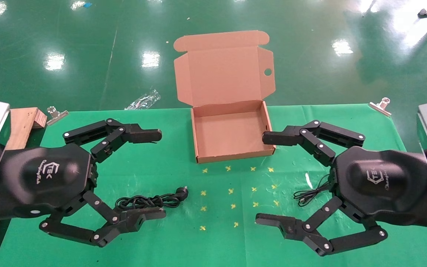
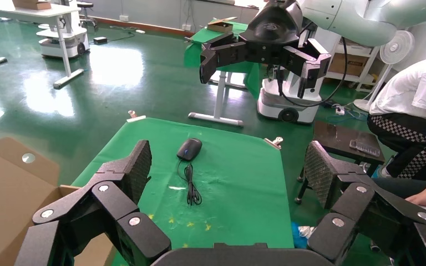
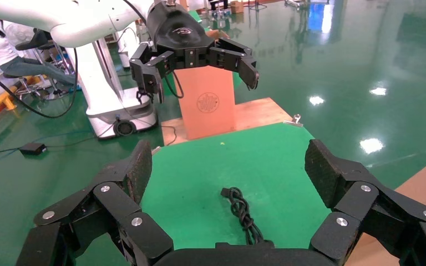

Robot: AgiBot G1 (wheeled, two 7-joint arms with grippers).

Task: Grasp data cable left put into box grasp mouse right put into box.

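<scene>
Data cable [image 1: 150, 200] left of box [image 1: 232, 157]; mouse [image 2: 189, 149] right.

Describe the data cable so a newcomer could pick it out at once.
Start at the open cardboard box at the far middle of the green table. Come toward the robot and to its left: the data cable lies by the open left gripper. It is a thick, bundled black cord with a chunky plug, unlike the thin cord trailing from the mouse.

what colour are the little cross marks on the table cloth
Yellow cross marks on the green cloth, clearest in the head view.
</scene>
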